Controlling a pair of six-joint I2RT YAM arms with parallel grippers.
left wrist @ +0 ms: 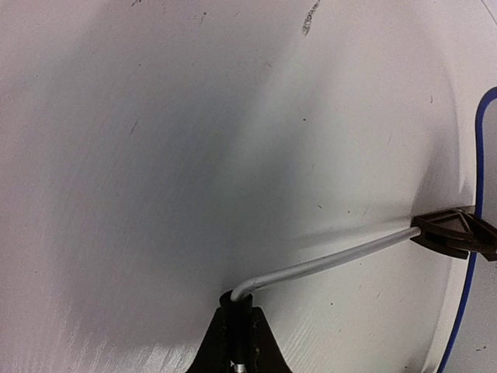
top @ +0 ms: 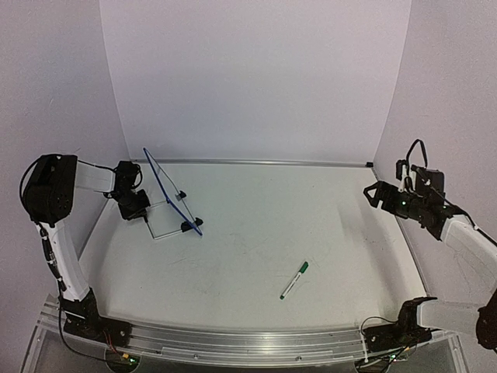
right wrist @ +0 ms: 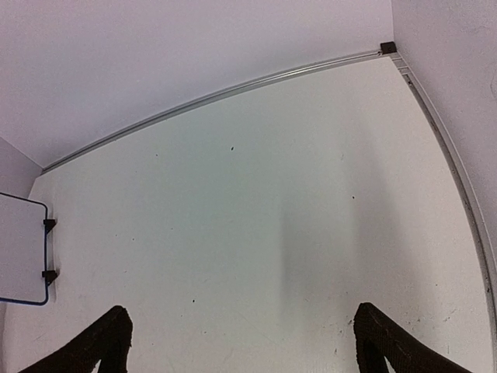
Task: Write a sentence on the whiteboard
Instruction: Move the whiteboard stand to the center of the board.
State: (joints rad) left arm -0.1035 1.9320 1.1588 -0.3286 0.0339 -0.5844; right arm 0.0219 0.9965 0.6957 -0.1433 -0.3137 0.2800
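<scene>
Early step, judging from the layout: steadying the whiteboard point(top: 172, 193) ahead of any writing. Found at the upper left of the top view, tilted up on its lower edge, edge-on to the camera. Held not by the blue frame point(left wrist: 476, 171) but by the wire stand point(left wrist: 334, 260): left tool point(left wrist: 237, 311) closed tight on the bent end of that rod at the bottom centre of the left wrist view, with a black clip foot point(left wrist: 454, 231) at the right edge. Right tool point(right wrist: 241, 326) spread wide and holding nothing, up at the right edge of the top view, well apart from everything. No trace of the sentence on the slice of board at the left edge of the right wrist view; blank white there, as far as visible. On the surface point(top: 256, 233), at lower centre-right of the top view, a marker pen point(top: 294, 280) lying loose, green cap point(top: 304, 266) apparently on, touched by neither tool. Next, probably: lower the right tool to the pen, close across its barrel, deal with the cap, then carry the tip to the board face, keeping the left grip firm against the push of writing
</scene>
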